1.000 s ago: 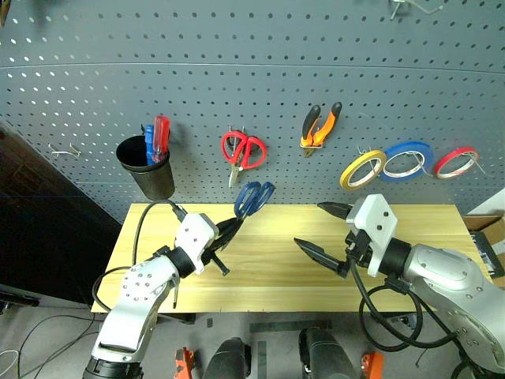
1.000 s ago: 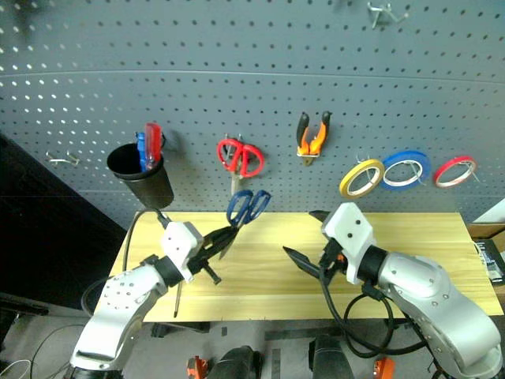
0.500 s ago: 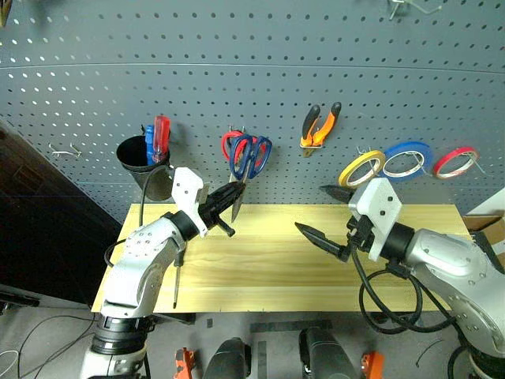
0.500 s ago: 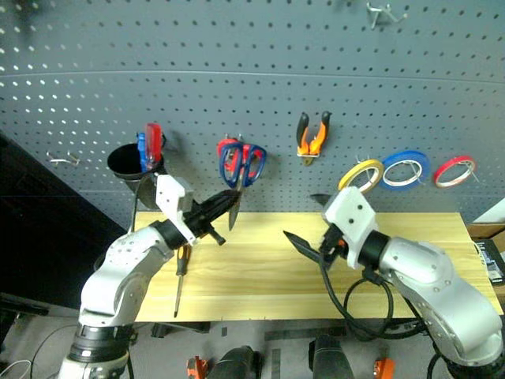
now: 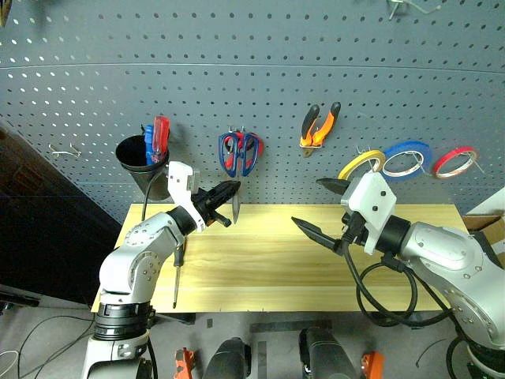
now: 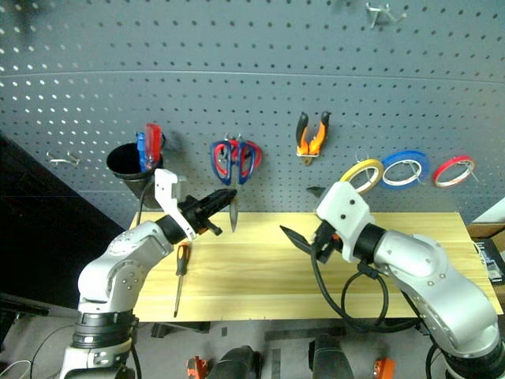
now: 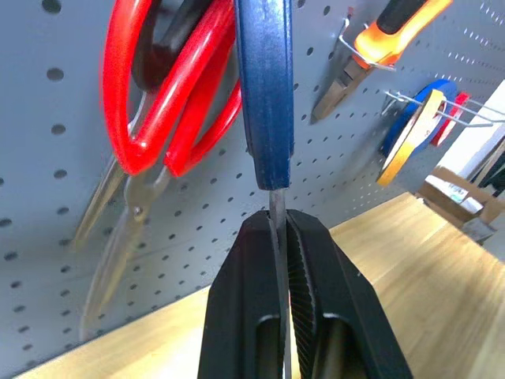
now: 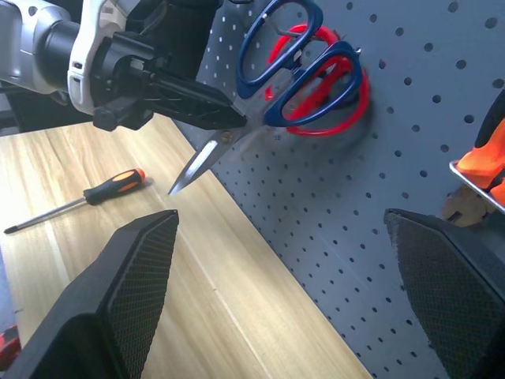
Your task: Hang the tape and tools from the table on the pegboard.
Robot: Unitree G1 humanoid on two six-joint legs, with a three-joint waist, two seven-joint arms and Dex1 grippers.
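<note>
My left gripper (image 5: 233,189) is shut on the blades of the blue-handled scissors (image 5: 251,156), holding them upright with the handles against the pegboard (image 5: 316,63). The handles overlap the red scissors (image 7: 166,87) that hang there. In the left wrist view the blue handle (image 7: 267,95) rises straight from between the closed fingers (image 7: 316,268). My right gripper (image 5: 307,203) hangs open and empty over the middle of the table (image 5: 268,272). The black-and-orange screwdriver (image 5: 178,268) lies near the table's left end. The orange-and-black pliers (image 5: 319,126) and the yellow tape (image 5: 361,168) hang on the board.
A black cup (image 5: 148,175) on the board holds a red and a blue screwdriver (image 5: 158,133). A blue tape roll (image 5: 406,158) and a red one (image 5: 456,160) hang right of the yellow roll. A bare wire hook (image 5: 63,150) sticks out at the far left.
My left gripper lifted the blue scissors from over the table to the pegboard and rolled them upright, in front of the red scissors. The right gripper rose slightly and stayed open.
</note>
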